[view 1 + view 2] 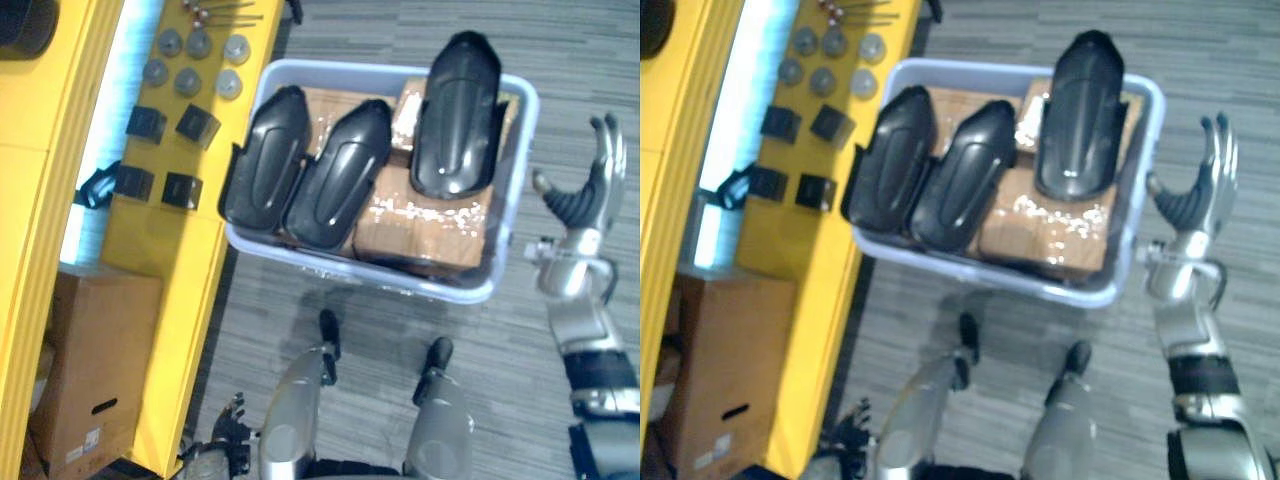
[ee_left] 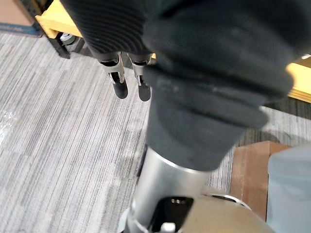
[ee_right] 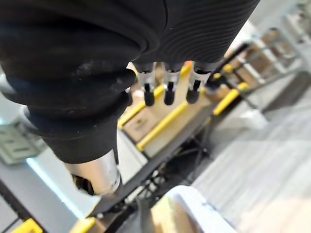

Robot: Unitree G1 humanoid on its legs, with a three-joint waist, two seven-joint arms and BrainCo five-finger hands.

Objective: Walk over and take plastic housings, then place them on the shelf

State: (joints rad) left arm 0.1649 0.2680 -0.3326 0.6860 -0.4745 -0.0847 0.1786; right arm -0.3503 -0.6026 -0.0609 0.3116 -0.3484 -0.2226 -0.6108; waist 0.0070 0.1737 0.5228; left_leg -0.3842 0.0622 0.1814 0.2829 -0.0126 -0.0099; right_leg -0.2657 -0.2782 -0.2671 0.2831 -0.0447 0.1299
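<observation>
A yellow shelf (image 1: 180, 250) at the left carries 6 grey discs (image 1: 195, 62) and 4 black blocks (image 1: 165, 155) but no housing, with a cardboard box (image 1: 95, 360) on the level below. The left robot hand (image 2: 120, 82) hangs low beside the shelf's edge, fingers straight and empty, over grey floor. In the middle, a pale bin (image 1: 400, 282) sits on the floor just beside the shelf. It holds 3 black plastic housings on top of taped brown boxes (image 1: 420, 225): 2 lie side by side and touching at the bin's left, the left housing (image 1: 262, 155) and the middle housing (image 1: 335, 175), while the right housing (image 1: 455, 115) rests apart from them, further back. The right robot hand (image 1: 590, 190) is raised just outside the bin's right wall, fingers spread and holding nothing. The walk to the bin appears done. Every pick and every placement seems left to do.
</observation>
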